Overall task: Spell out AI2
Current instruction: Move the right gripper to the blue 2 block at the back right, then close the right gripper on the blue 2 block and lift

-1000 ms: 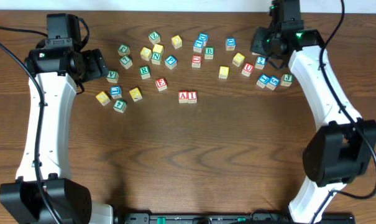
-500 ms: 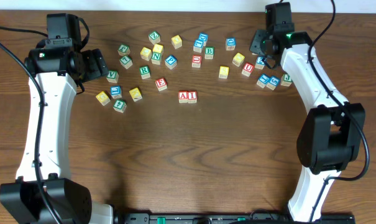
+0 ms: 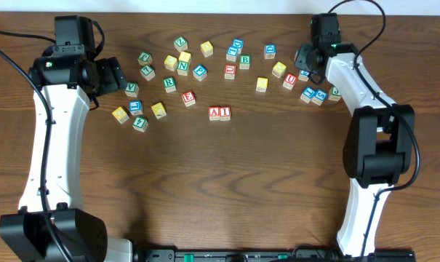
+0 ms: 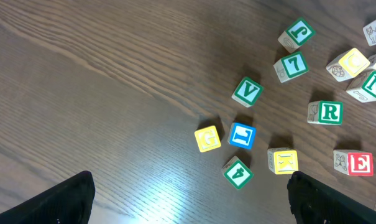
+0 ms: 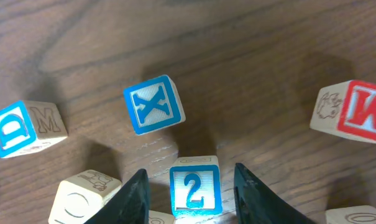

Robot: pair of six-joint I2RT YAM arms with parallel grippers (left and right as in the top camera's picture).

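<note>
The A block [image 3: 215, 112] and the I block [image 3: 225, 112], both with red letters, stand side by side at the table's middle. The blue 2 block [image 5: 196, 185] sits among loose blocks at the back right and shows partly under the arm in the overhead view [image 3: 304, 74]. My right gripper [image 5: 194, 198] is open and is lined up above the 2 block; it also shows in the overhead view [image 3: 308, 61]. My left gripper [image 4: 191, 208] is open and empty above the left cluster, and shows in the overhead view [image 3: 115, 76].
Around the 2 block lie a blue X block [image 5: 153, 104], a red W block [image 5: 358, 112], a blue D block [image 5: 13, 127] and a cream O block [image 5: 82, 196]. Under the left gripper lie the V [image 4: 247, 92], L [image 4: 242, 135] and 4 [image 4: 238, 172] blocks.
My right gripper has come down and slightly forward over the blue 2 block. The left arm and the A and I blocks have not moved.
</note>
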